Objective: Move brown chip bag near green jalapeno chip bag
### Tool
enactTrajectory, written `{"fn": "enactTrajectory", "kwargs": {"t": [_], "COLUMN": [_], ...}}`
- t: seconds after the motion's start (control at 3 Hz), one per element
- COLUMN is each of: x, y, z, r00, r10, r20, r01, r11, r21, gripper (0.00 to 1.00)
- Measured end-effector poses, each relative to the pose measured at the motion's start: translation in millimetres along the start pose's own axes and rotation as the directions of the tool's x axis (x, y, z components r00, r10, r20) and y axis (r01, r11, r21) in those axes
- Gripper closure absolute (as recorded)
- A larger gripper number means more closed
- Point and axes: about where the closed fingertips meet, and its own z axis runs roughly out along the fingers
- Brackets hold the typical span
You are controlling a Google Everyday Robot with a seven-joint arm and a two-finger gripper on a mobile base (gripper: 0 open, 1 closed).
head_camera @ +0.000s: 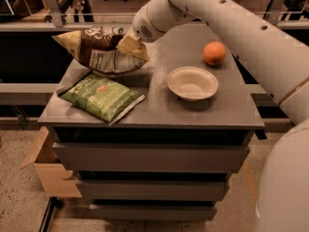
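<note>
The brown chip bag (99,50) is crinkled, dark brown with tan edges, and hangs just above the table's back left, right behind the green bag. My gripper (126,43) is shut on its right end; the white arm reaches in from the upper right. The green jalapeno chip bag (101,95) lies flat at the table's front left corner, just below the brown bag. The two bags nearly touch.
A white bowl (192,82) sits mid-right on the grey table (193,110). An orange (214,53) lies behind it at the back right. A cardboard box (48,166) stands on the floor at the left. A rail runs behind the table.
</note>
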Motion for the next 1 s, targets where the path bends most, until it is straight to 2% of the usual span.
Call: {"fn": "enactTrajectory", "kwargs": {"t": [0.33,1.0], "x": [20.7,21.1], "y": [7.3,10.7], "z": [12.2,17.3], "r00": [0.997,0.997], "r10": [0.071,0.069], "r20": [-0.042,-0.046], "r01": [-0.073,-0.072], "r11": [0.9958,0.9953], "r21": [-0.056,-0.066], "gripper": [0.83,0.36]}}
